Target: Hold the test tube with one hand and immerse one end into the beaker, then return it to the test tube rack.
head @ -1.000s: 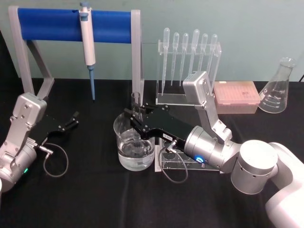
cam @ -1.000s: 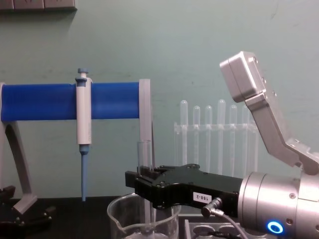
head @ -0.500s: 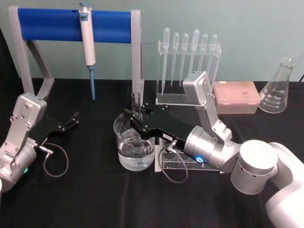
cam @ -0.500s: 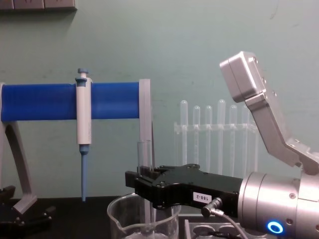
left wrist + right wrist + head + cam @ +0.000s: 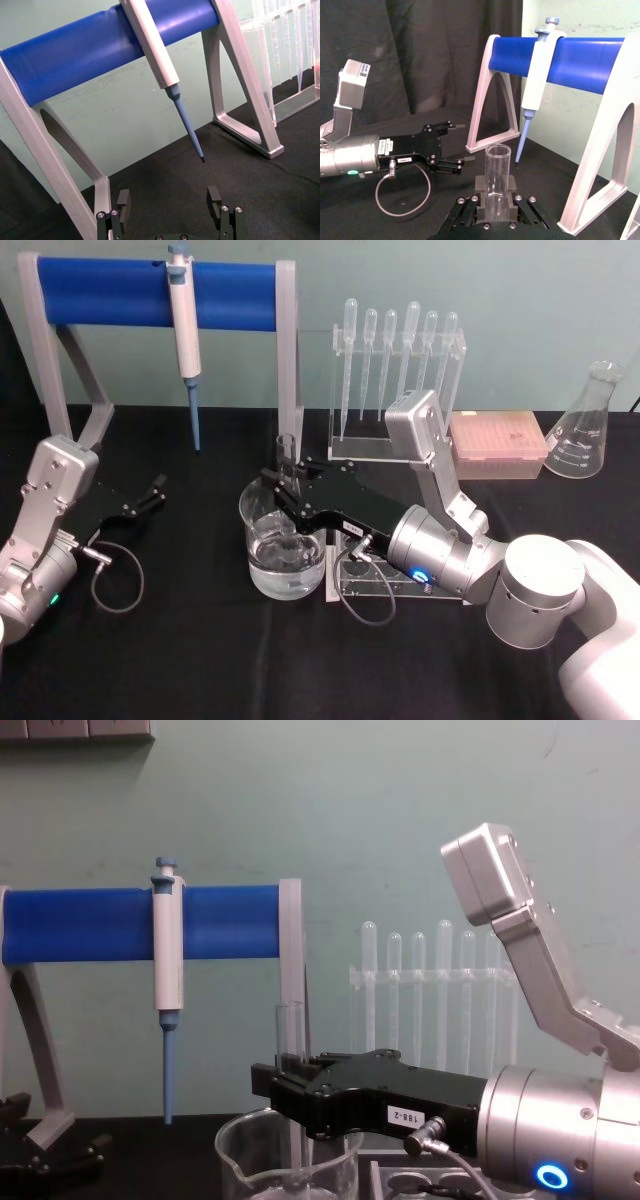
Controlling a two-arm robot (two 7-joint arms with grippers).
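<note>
Now your black two-fingered right gripper (image 5: 285, 492) clamps the clear glass test tube (image 5: 287, 458) upright, dipping its end into the wide clear glass beaker (image 5: 262, 575); the left gripper (image 5: 152, 493) rests, fingers apart, left of the beaker.

head looks down, chest looks level; both share the beaker (image 5: 268, 575).

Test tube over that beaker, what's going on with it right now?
The right gripper holds the test tube upright, its lower end down inside the beaker of clear liquid. The test tube rack sits beside the beaker. The left gripper sits open and idle off to the left.
</note>
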